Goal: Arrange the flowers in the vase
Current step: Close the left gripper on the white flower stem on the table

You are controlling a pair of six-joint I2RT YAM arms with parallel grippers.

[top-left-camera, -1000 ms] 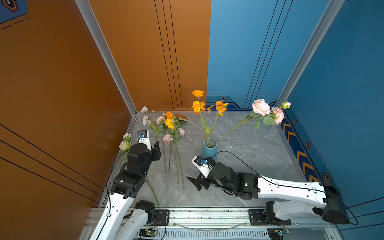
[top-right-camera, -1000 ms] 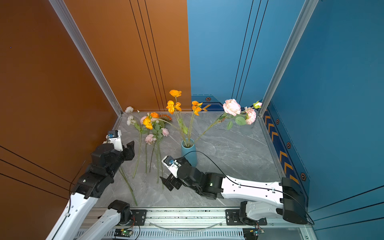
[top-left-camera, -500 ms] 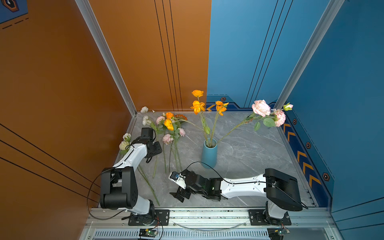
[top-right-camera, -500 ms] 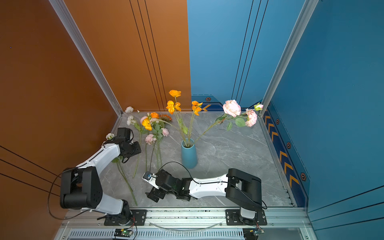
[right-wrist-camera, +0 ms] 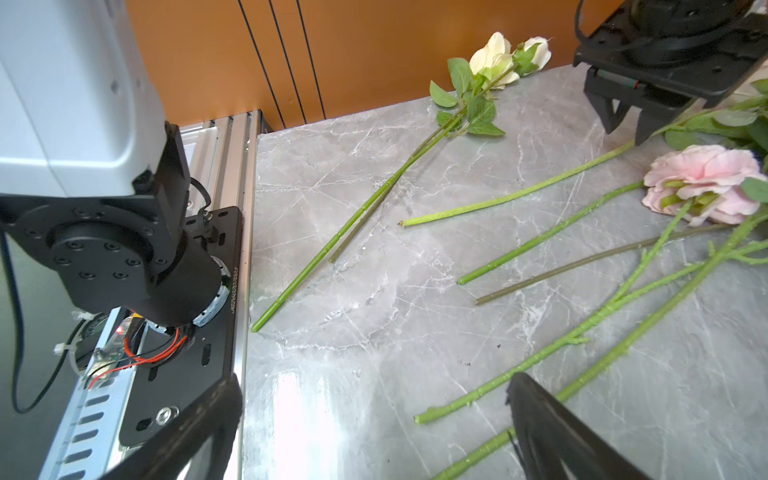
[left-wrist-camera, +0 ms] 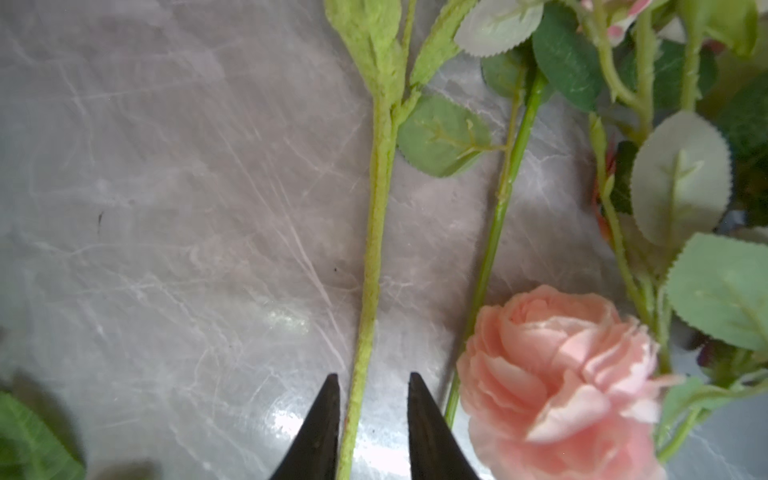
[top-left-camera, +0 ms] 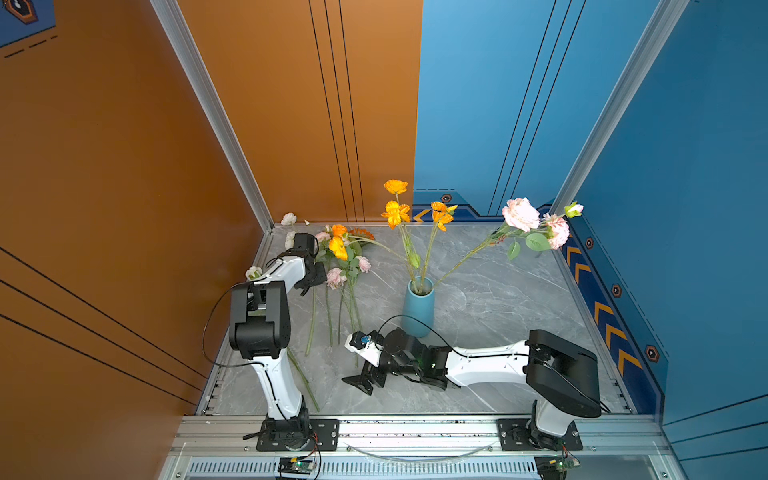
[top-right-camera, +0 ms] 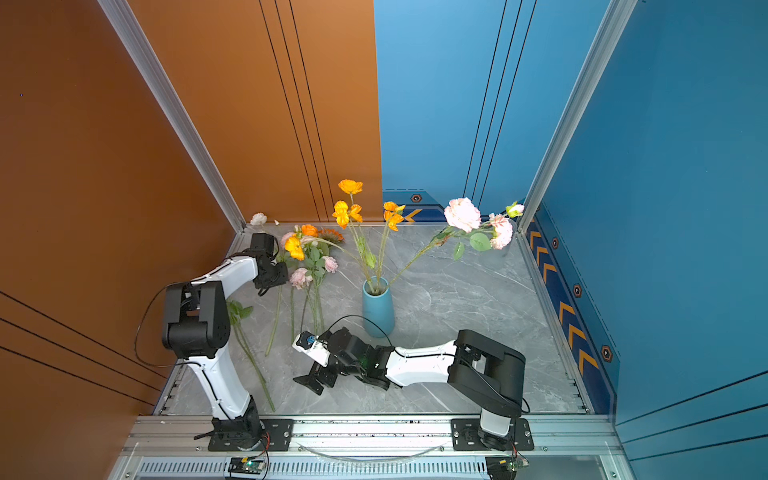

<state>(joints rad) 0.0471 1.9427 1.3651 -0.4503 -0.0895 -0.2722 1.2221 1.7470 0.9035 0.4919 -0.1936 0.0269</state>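
Flowers: left jaws astride one stem

Left gripper narrowly parted, straddling fuzzy stem, nothing clamped. Stem's long axis runs 12-to-6 in both top views. Loose flowers at table's 10 o'clock; vase at 4 o'clock from left gripper. Right gripper wide, empty, farther off. Jaw gap shows only in wrist views; top views hide it

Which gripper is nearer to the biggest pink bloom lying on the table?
Left. The left gripper sits right beside the pink bloom; the right gripper lies well off, by the stem ends.
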